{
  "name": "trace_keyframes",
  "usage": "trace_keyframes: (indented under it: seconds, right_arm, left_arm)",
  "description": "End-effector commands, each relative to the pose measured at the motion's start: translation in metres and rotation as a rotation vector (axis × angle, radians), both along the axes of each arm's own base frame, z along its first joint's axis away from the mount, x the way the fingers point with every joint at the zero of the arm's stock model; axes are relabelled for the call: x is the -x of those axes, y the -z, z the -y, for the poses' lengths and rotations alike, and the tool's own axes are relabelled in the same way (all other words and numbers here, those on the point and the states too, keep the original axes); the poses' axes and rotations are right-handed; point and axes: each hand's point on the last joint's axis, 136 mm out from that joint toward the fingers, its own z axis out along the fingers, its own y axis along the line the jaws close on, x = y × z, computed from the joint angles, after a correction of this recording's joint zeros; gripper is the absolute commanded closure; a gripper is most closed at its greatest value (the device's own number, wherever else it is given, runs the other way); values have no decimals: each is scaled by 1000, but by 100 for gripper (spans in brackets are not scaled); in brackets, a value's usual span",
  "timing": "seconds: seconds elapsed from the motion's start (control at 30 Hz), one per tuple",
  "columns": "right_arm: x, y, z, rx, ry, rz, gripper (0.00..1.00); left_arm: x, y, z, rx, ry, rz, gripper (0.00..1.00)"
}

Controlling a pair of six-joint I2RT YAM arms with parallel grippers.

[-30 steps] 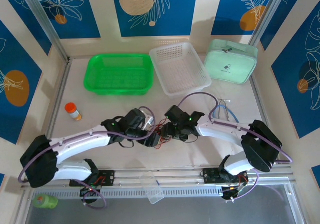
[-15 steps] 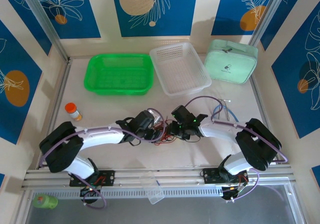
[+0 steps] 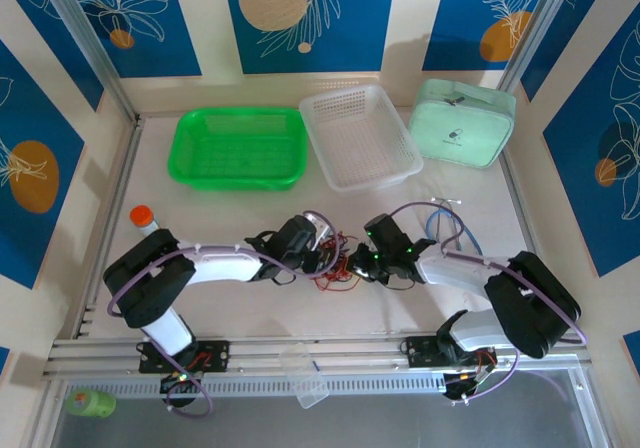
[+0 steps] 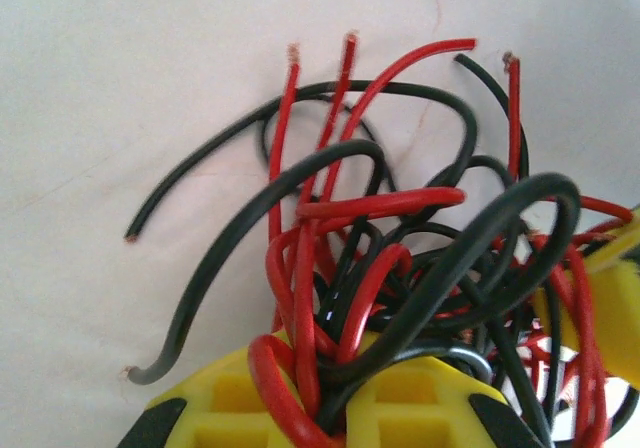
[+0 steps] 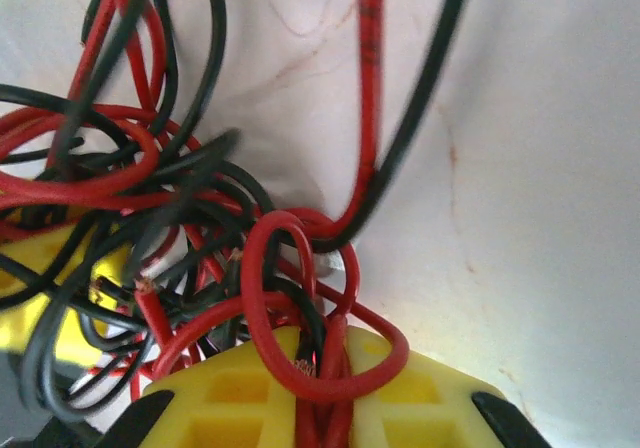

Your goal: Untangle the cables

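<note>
left gripper [image 4: 330,413]: jaws pressed together on red and black cables [image 4: 400,248]. right gripper [image 5: 312,393]: jaws nearly shut around red strands of the same bundle, centre of the top view. both stood spread a second ago; pulling apart can likely begin soon.

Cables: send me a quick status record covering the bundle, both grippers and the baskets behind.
cables: one red-and-black tangle on the table, not yet separated
left gripper: shut on the cables, at the tangle's left side
right gripper: nearly shut on the cables, at the tangle's right side
green basket: behind the tangle, to the left
white basket: behind the tangle, beside the green basket
</note>
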Motion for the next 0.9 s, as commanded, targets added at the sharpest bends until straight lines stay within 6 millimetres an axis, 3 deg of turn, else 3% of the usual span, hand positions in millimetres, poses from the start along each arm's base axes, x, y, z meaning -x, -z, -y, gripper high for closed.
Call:
trace_keyframes:
  seconds: [0.0,0.2,0.33,0.43,0.67,0.77,0.87]
  right_arm:
    - [24,11,10,-58,38,-112,87]
    - [27,7,2,-160,82,-148,83]
    - [32,6,2,-82,47,-142,76]
    - [39,3,10,23,2,-134,69]
    - [58,-32,41,203,-102,-90,46]
    - [61,-47,42,195,-109,-84,34]
    - [56,-59,32,147,-80,-86,21]
  left_arm:
    - [-16,8,-28,96,-175,-145,100]
    - [-14,22,-37,296,-305,-379,100]
    - [-13,26,-40,323,-353,-405,100]
    - [-17,17,-49,320,-393,-357,100]
    - [-18,-56,-79,157,-358,-116,64]
    - [-13,-79,-86,107,-329,-73,48]
    - [-7,-87,-89,76,-307,-71,40]
